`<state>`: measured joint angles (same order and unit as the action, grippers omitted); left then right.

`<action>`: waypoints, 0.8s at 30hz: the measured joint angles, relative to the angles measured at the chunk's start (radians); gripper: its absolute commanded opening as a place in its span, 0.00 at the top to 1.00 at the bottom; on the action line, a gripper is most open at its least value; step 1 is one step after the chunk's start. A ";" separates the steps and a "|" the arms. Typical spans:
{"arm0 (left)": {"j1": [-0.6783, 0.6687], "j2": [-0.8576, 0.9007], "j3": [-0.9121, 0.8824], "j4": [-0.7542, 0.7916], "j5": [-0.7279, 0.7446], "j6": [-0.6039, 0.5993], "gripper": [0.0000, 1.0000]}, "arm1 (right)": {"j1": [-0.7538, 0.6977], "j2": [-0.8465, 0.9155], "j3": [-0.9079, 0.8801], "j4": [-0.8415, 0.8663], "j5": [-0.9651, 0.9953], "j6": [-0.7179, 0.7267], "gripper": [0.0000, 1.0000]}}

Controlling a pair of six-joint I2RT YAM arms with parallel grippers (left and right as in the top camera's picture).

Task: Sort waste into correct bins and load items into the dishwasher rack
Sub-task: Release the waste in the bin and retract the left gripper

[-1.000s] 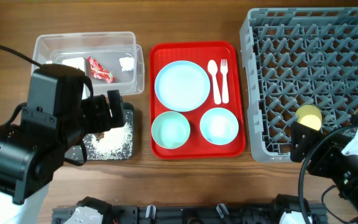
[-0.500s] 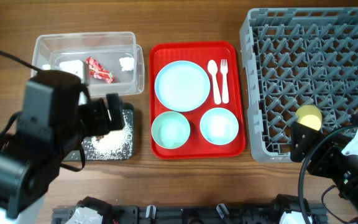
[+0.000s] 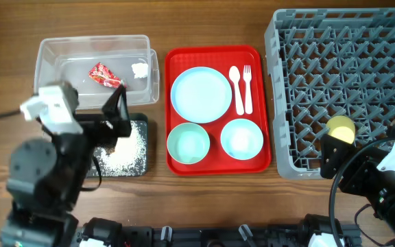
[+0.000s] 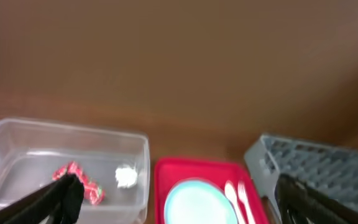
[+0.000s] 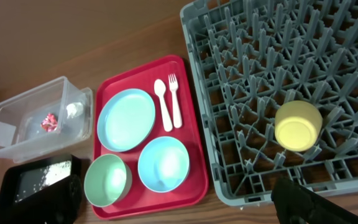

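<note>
The clear tub (image 3: 46, 51) holds the red wrapper (image 3: 103, 74) and the tissue wad (image 3: 140, 69); both also show in the left wrist view, wrapper (image 4: 79, 180) and tissue (image 4: 127, 177). The black tray (image 3: 139, 122) holds the rice (image 3: 125, 156). The blue plate (image 3: 201, 95), white spoon (image 3: 236, 86), fork (image 3: 247, 89), green bowl (image 3: 188, 143) and blue bowl (image 3: 241, 138) lie on the red serving tray (image 3: 214, 55). The yellow cup (image 3: 341, 128) sits in the grey rack (image 3: 341, 41). My left gripper (image 3: 118, 113) is open and empty over the black tray's far edge. My right gripper (image 3: 334, 161) is open and empty at the rack's front edge.
The rack's near wall (image 5: 272, 186) lies just ahead of my right gripper (image 5: 179, 208). The tub and black tray stand close together at the left, the red serving tray between them and the rack. Bare wooden table (image 3: 211, 199) runs along the front.
My left arm has risen a little and turned, uncovering more of the tub. The right arm has not moved.
</note>
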<state>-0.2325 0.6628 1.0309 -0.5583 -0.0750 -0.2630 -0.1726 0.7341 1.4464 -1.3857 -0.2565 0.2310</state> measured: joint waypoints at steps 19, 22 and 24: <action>0.125 -0.553 -0.610 0.242 0.059 0.000 0.00 | 0.000 0.000 0.000 0.002 0.000 0.000 0.00; 0.132 -0.619 -0.677 0.297 0.060 0.000 0.00 | 0.000 0.000 0.000 0.003 0.000 0.000 0.00; 0.139 -0.646 -0.731 0.352 0.060 0.000 0.00 | 0.000 0.001 0.000 0.002 0.000 0.000 0.00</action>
<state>-0.0933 0.0166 0.3000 -0.2066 -0.0151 -0.2626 -0.1726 0.7349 1.4464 -1.3834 -0.2565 0.2310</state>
